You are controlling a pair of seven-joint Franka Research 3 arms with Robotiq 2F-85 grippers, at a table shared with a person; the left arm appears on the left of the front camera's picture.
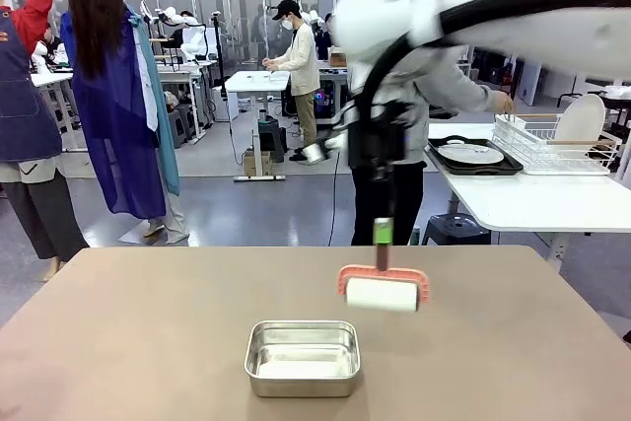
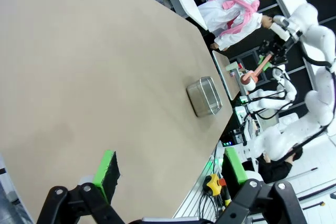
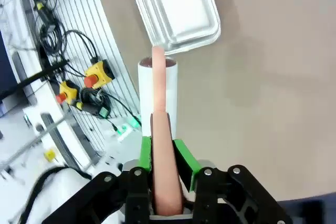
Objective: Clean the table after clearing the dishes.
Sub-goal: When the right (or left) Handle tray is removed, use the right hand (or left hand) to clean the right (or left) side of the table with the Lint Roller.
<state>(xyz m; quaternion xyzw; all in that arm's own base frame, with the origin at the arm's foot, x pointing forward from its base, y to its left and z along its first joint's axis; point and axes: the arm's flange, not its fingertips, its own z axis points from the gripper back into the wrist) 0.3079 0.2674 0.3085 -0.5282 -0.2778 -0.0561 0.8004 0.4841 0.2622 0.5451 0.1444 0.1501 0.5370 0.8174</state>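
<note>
My right gripper (image 1: 383,231) is shut on the pink handle of a lint roller (image 1: 383,293), whose white roll hangs just above the taupe table (image 1: 138,342), behind the steel tin. In the right wrist view the green pads of the right gripper (image 3: 160,162) clamp the handle, and the roll (image 3: 170,90) points down beside the tin (image 3: 176,9). My left gripper (image 2: 170,182) stands open over the table's (image 2: 79,77) edge with nothing between its fingers. One white plate (image 1: 471,154) lies on a dark tray (image 1: 505,167) on the white side table.
A small steel tin (image 1: 302,357) sits near the front middle of the table. A person stands behind the table, one hand (image 1: 503,103) at the wire rack (image 1: 552,143), which holds an upright plate. Cables and yellow switch boxes (image 3: 97,74) lie below the table's near edge.
</note>
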